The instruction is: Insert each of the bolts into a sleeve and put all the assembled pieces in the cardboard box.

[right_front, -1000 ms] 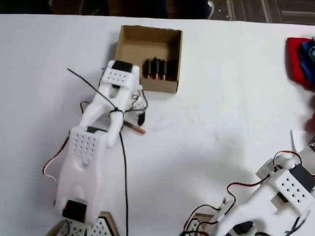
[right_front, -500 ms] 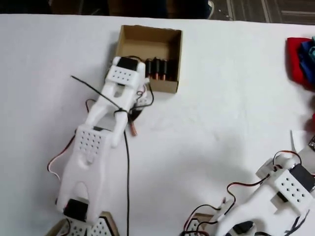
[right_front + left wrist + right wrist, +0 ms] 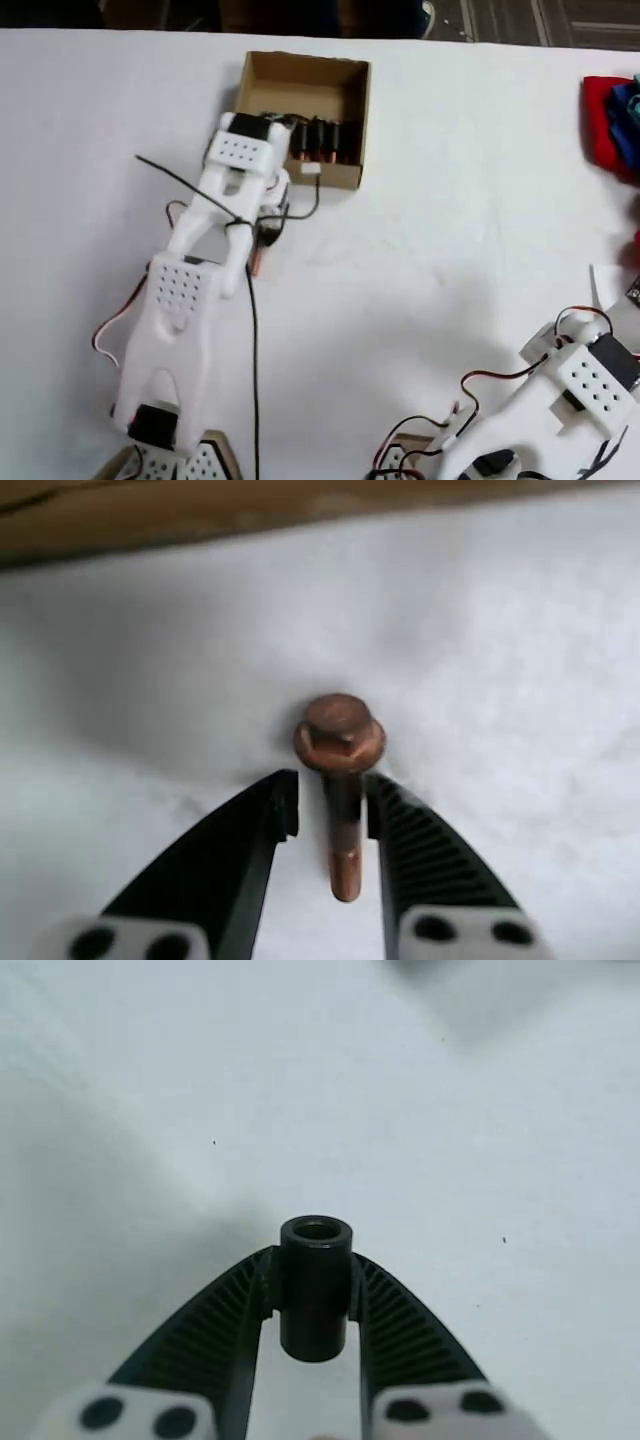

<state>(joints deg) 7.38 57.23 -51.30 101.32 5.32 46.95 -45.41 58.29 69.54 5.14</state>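
Since a second ago the bolt [image 3: 257, 262] has swung from slanting rightward on the table [image 3: 450, 200] to pointing toward the near edge, and the left arm [image 3: 180, 300] has reached slightly farther forward. The left claw [image 3: 330, 805] is slightly open around the bolt's shank, with the head just beyond the fingertips. One jaw touches the shank and a thin gap shows at the other tip. The high view places the bolt just near of the cardboard box [image 3: 300, 85], which holds assembled pieces [image 3: 315, 140]. The left wrist view adds the bolt's hexagonal head. In the right wrist view, the right claw [image 3: 313, 1265] is clamped on an upright black sleeve [image 3: 315, 1290] above the table.
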